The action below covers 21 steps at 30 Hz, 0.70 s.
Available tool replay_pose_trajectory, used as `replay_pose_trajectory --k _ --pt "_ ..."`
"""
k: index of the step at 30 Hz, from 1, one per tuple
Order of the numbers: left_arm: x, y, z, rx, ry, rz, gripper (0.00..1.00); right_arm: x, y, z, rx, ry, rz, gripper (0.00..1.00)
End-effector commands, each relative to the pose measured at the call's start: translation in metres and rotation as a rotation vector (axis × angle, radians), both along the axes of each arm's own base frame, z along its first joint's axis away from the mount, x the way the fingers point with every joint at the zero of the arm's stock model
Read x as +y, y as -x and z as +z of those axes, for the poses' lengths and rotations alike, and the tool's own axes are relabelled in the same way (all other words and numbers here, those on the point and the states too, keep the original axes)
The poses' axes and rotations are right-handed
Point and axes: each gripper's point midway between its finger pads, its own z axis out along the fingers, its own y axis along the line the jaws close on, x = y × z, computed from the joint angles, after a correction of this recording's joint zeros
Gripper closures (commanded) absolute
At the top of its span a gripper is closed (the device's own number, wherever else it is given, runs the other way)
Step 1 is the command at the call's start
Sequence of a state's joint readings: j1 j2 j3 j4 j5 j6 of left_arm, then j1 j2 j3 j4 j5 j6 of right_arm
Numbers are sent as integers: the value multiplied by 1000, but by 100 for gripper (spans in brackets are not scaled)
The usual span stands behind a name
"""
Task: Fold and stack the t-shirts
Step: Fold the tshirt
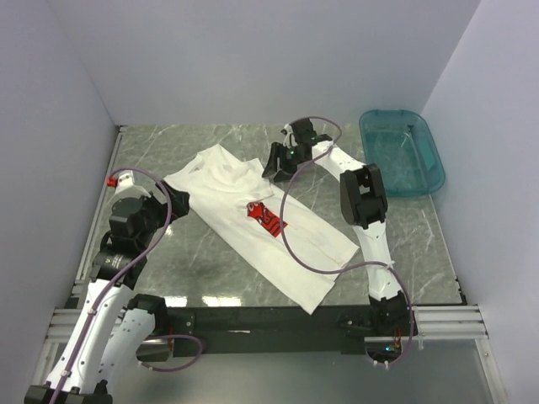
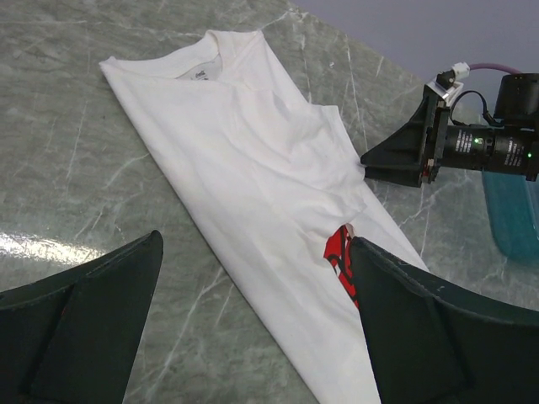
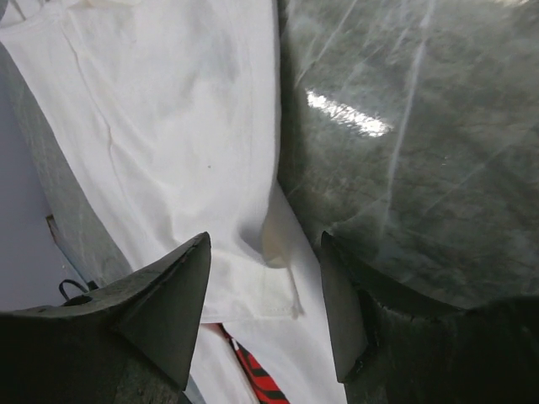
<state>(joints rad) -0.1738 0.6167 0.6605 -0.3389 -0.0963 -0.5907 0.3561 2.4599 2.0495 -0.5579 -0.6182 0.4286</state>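
A white t-shirt lies folded lengthwise, running diagonally across the marble table, collar at the far left. A strip of its red print shows at a fold. My right gripper hovers low over the shirt's far right edge. In the right wrist view its jaws stand apart over a turned-in sleeve hem, and nothing is pinched. My left gripper hangs high above the table, open wide. In the left wrist view its fingers frame the t-shirt and the red print.
A teal plastic basin stands at the table's far right, its corner also visible in the left wrist view. White walls enclose the table on three sides. The right arm's purple cable loops over the shirt's lower part.
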Motion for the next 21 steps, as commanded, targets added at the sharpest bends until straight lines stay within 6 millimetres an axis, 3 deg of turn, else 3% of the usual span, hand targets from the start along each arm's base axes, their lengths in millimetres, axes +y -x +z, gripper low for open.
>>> replay_pose_trajectory --k 1,8,13,18,21 --pt "0 3 3 -8 6 -1 1 16 15 -2 33 -15 56 39" --pt "-1 3 6 -16 13 -7 1 19 17 -4 31 -5 78 50" --pt "-5 2 6 -14 29 -17 1 15 6 0 0 7 51 70" --pt "-7 1 5 -12 37 -28 1 -2 -15 6 -32 7 -11 92" --pt "-9 -1 3 -6 42 -35 1 -20 -26 7 -33 4 -51 96"
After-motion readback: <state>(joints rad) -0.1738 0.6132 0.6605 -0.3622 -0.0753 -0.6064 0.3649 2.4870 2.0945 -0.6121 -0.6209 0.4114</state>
